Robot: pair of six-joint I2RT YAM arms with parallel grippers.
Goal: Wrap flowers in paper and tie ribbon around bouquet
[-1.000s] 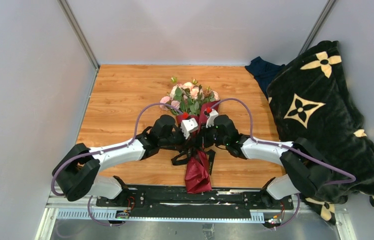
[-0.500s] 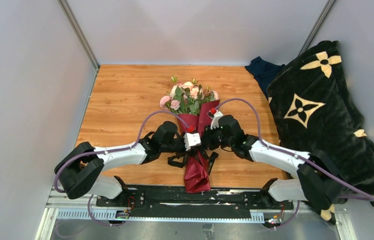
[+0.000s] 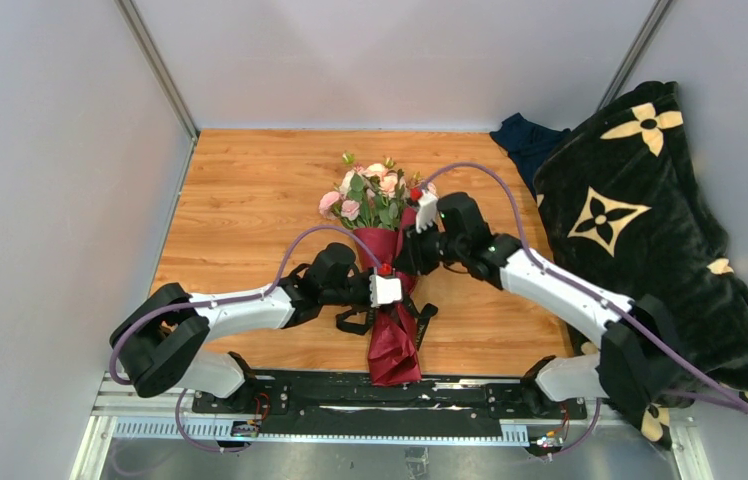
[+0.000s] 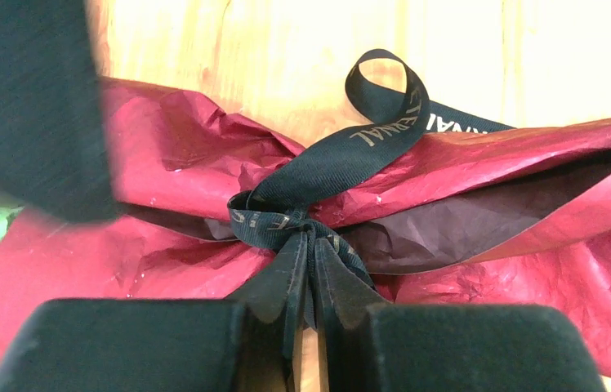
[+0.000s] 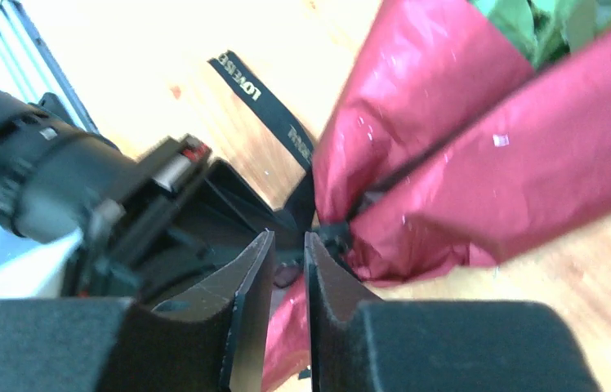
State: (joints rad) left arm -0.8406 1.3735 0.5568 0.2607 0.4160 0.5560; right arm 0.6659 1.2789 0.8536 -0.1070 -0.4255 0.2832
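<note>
The left gripper [image 4: 305,273] is hovering low over the wooden table [image 3: 250,190]. Its fingers are standing only a narrow slit apart, with bare wood showing through the slit. Their tips are sitting right at the knot of the black ribbon [image 4: 343,147]; whether they are touching it I cannot tell. The ribbon is cinching the dark red paper [image 4: 171,139] at its waist, and one lettered loop is curling up beyond the knot.

The bouquet [image 3: 382,240] is lying at the table's middle. The flowers [image 3: 375,195] are pointing toward the far edge and the paper's tail is pointing toward the arm bases. Loose ribbon ends are trailing on both sides of the cone.

The right gripper [image 5: 289,241] is hovering higher up, over the paper cone, its fingers parted by a thin gap and holding nothing.

Further right, a navy cloth [image 3: 522,140] is lying at the far corner, and a black blanket with cream flower motifs [image 3: 640,230] is draping over the table's right side.
</note>
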